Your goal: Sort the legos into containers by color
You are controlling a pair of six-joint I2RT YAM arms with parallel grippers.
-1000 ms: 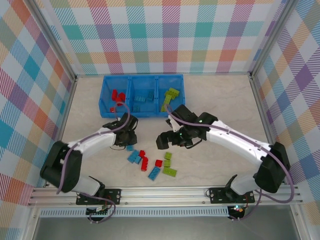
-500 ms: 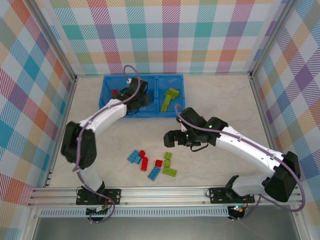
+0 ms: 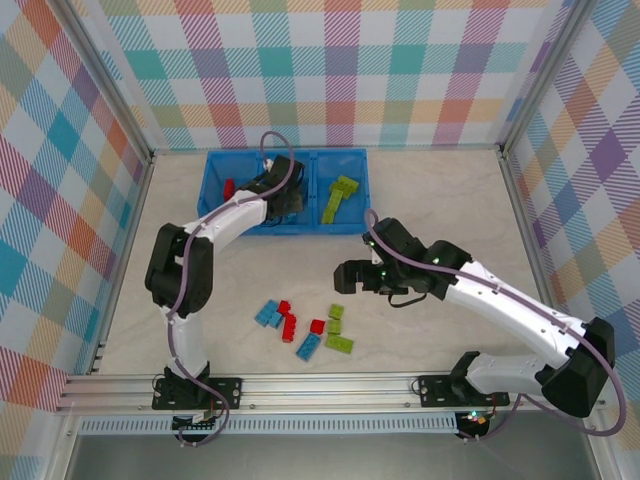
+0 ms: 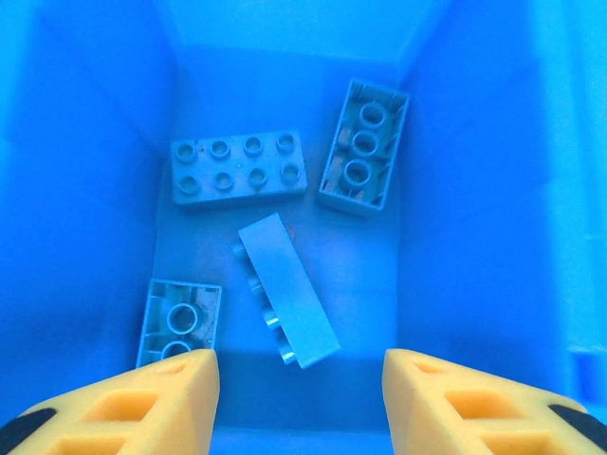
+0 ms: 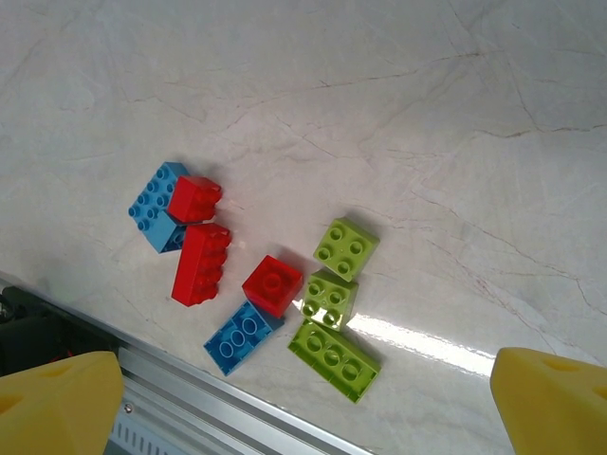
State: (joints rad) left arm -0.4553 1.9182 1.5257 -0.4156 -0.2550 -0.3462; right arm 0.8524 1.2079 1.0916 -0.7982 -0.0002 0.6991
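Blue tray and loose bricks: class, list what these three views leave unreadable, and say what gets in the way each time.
Top view: the tray's middle compartment is covered by the left gripper; its bricks cannot be counted there.
Left wrist view: one light blue brick is partly hidden behind a finger.
Right wrist view: the fingers of the right gripper are cut off by the bottom corners.

Robot lab test cell: plaid backdrop panels [image 3: 340,70] enclosing marble-look tabletop [image 3: 450,200], aluminium mounting rail [image 3: 330,384].

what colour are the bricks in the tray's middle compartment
Light blue, all four bricks; clearest in the left wrist view.
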